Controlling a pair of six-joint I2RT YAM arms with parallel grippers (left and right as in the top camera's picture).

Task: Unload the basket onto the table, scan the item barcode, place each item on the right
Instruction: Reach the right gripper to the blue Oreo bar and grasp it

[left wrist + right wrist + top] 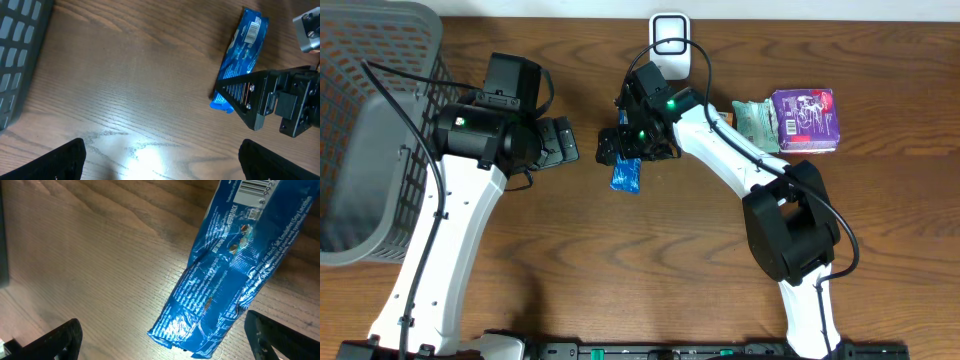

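A blue snack packet lies flat on the wooden table, its white barcode facing up at the end far from my right wrist camera. My right gripper hovers just over the packet's end, open, and the crumpled near end of the packet lies between its fingers without touching either. The left gripper is open and holds nothing, a short way left of the packet. From the left wrist the packet shows at upper right, with the right gripper's black body beside it. A white scanner stands at the back edge.
A grey mesh basket fills the far left of the table. A purple packet and a green packet lie at the right, behind the right arm. Bare wood spreads under the left gripper.
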